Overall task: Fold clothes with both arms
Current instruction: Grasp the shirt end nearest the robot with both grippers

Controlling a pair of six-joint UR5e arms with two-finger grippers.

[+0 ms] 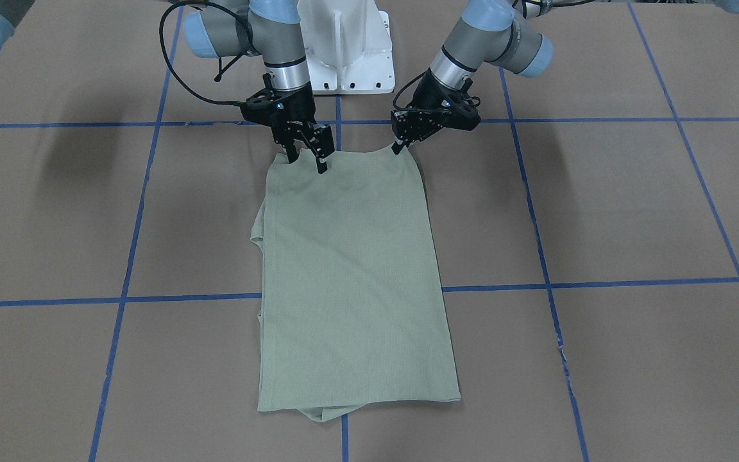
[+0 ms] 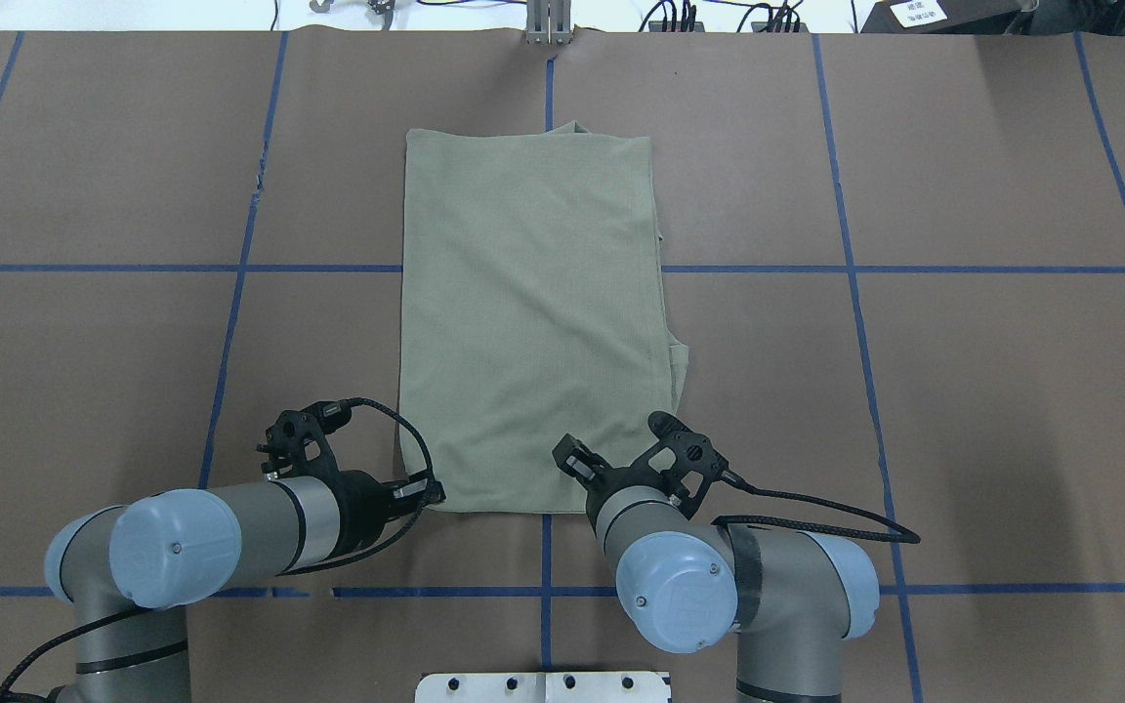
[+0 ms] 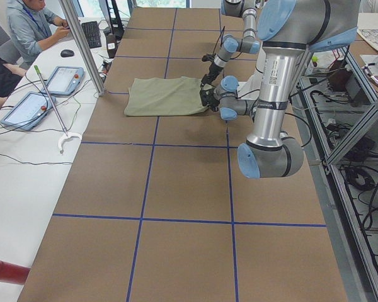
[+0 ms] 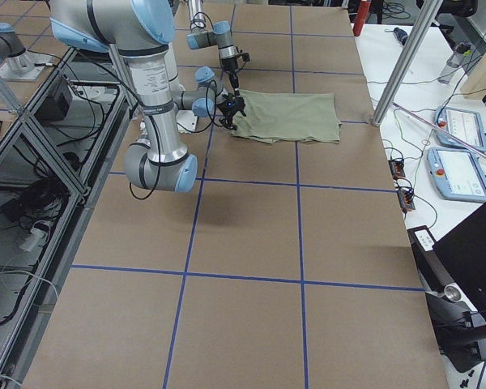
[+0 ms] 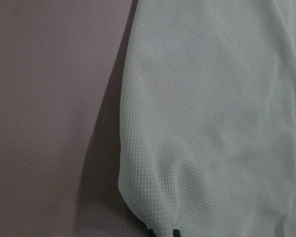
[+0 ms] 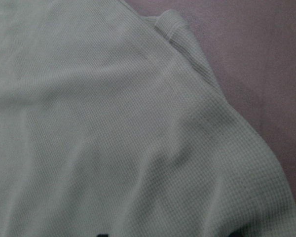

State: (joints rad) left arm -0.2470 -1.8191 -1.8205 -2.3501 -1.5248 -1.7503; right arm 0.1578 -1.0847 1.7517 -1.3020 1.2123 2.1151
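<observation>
The pale sage-green shirt (image 1: 350, 269) lies flat on the brown table, folded into a long narrow rectangle (image 2: 533, 312) running away from me. Both grippers are at its near edge. My right gripper (image 1: 306, 160) is open, its fingers spread and set down on the near right part of the shirt (image 6: 113, 123). My left gripper (image 1: 398, 149) is at the near left corner (image 2: 434, 493). Its wrist view shows the cloth (image 5: 212, 123) bulging, with dark fingertip edges set close together, so it reads as nearly closed on the cloth. The neckline and label are hidden.
The white pedestal base (image 1: 344, 58) stands just behind the grippers. Blue tape lines (image 2: 543, 268) grid the table. A white side bench with tablets (image 3: 34, 107), a metal pole (image 3: 82, 47) and seated people lies beyond the table's far edge.
</observation>
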